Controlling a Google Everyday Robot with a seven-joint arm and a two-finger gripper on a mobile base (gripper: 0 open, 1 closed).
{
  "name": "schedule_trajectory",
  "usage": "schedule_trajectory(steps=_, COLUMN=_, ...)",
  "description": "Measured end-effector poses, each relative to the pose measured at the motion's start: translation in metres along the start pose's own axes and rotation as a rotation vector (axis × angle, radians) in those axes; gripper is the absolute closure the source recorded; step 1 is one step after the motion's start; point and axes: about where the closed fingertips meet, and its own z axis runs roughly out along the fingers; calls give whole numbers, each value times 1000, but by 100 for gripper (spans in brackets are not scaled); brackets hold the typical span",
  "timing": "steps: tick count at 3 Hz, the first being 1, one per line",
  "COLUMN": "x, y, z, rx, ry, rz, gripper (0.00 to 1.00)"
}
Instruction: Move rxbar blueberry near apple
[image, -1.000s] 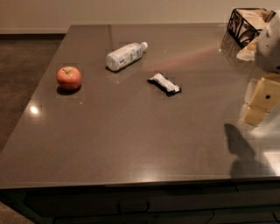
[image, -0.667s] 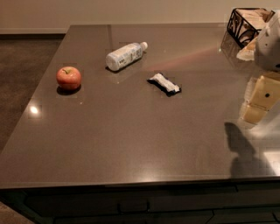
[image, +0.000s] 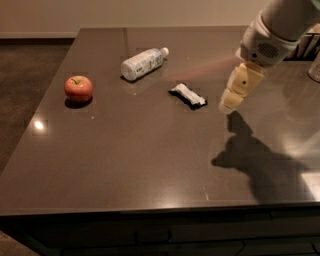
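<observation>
The rxbar blueberry (image: 187, 95) lies flat near the middle of the dark table, a dark wrapper with a white patch on top. The red apple (image: 78, 88) stands upright at the left side of the table, well apart from the bar. My gripper (image: 231, 102) hangs above the table just right of the bar, pointing down and left, a short gap away from it. It holds nothing.
A white plastic bottle (image: 142, 63) lies on its side behind the bar, toward the far edge. A wire basket (image: 306, 45) and another object stand at the far right. The table's left edge (image: 35, 125) runs close to the apple.
The arm has swung left from the right edge of the view toward the bar. The bar, apple and bottle have not moved.
</observation>
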Motion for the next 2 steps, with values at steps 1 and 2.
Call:
schedule_trajectory(steps=1, x=-29, y=-21, z=29, rx=-8, ry=-34, rz=65, gripper=0)
schedule_trajectory(steps=2, x=-54, y=-38, z=60, rx=-21, ry=-56, rz=130, gripper=0)
